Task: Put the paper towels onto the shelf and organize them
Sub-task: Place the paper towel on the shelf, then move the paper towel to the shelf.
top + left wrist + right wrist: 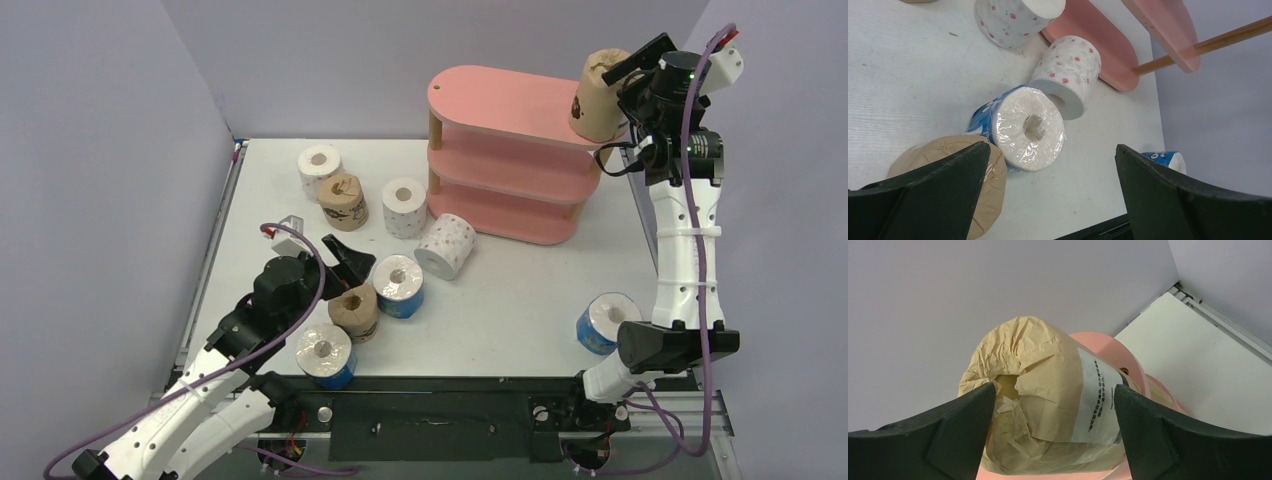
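Close to the front edge of the table [520,310], the front blue roll [325,355] stands by the left arm [285,288]. The side blue roll [605,322] stands right by the foot of the right arm [682,235]. I think either arm could knock its roll off the edge if it swings low. The left jaws are wide open and hold nothing. They hang over the near brown roll [930,150] and the middle blue roll [1023,127], which stand side by side. One jaw is right over the brown one, so if the jaws go down for the blue one, they may hit the brown one or catch both. A push there could shove the blue one into the lying dotted roll [1068,70] just behind it, and a roll on its side can roll away. Farther back, the standing dotted roll [404,207], the far brown roll [343,200] and the back dotted roll [320,165] wait on the table. At the back is the pink shelf [500,105]. The top brown roll [1048,405] sits on its top board, very near the right end. The right jaws are spread wide, one on each side of this roll, and do not look to be squeezing it. I cannot tell if they touch the wrapper, or if the roll stands flat. If a jaw drags on the crinkly paper as the arm pulls away, the roll could tip and fall off the end of the board.
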{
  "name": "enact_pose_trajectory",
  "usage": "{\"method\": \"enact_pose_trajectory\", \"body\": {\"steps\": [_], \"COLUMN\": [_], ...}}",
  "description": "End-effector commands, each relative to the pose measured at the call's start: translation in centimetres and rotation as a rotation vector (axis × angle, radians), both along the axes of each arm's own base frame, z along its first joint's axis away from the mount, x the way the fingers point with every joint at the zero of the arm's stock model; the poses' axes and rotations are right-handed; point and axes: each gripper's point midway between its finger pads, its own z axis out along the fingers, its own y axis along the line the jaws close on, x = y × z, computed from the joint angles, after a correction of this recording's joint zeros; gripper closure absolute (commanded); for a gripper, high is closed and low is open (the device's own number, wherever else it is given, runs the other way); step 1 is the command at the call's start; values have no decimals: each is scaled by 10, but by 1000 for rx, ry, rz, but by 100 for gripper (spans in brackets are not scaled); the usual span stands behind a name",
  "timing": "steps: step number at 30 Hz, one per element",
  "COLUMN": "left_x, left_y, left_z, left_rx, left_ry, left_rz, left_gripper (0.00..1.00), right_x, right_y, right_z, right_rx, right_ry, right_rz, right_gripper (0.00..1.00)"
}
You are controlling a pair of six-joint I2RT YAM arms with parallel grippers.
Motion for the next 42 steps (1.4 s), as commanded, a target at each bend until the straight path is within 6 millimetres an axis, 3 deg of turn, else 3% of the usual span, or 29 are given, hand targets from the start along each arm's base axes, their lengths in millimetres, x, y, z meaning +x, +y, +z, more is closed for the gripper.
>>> {"method": "enact_pose_trajectory", "body": {"steps": [1, 15, 18, 21, 22, 25, 26, 27, 28, 29, 30, 34, 37, 42], "left_x": [0, -4, -3, -2, -2, -2, -1, -1, -1, -1, -1, -1, -2, -2], "left_y": [-5, -2, -2, -3, -3, -4, -4, -5, -6, -7, -7, -11, -12, -11], "left_z": [17, 28, 29, 26, 27, 23, 23, 23, 23, 22, 22, 20, 20, 23], "left_rx": [-25, -17, -21, -20, -22, -19, -24, -25, -29, -30, -30, -35, -42, -48], "left_ry": [-38, -71, -75, -75, -78, -73, -75, -75, -76, -73, -72, -61, -59, -70], "left_rz": [-26, -36, -36, -36, -36, -37, -38, -39, -42, -46, -49, -62, -67, -63], "left_gripper": [4, 4, 4, 4, 4, 4, 4, 4, 4, 4, 4, 4, 4, 4], "right_x": [-28, -74, -91, -99, -110, -122, -115, -128, -119, -136, -132, -141, -143, -125], "right_y": [-3, 12, 34, 43, 46, 47, 49, 47, 49, 47, 47, 32, 17, 19], "right_z": [53, 94, 105, 103, 107, 98, 76, 89, 59, 79, 62, 38, 30, 29], "right_rx": [21, -3, -61, -139, -176, -229, -247, -245, -248, -234, -231, -284, -307, -331], "right_ry": [-144, -264, -306, -337, -353, -376, -335, -415, -377, -501, -502, -397, -357, -311], "right_rz": [11, 83, 151, 173, 186, 188, 197, 189, 197, 182, 178, 136, 71, 87], "right_gripper": [15, 13, 14, 16, 16, 16, 17, 18, 19, 19, 19, 17, 17, 14]}}
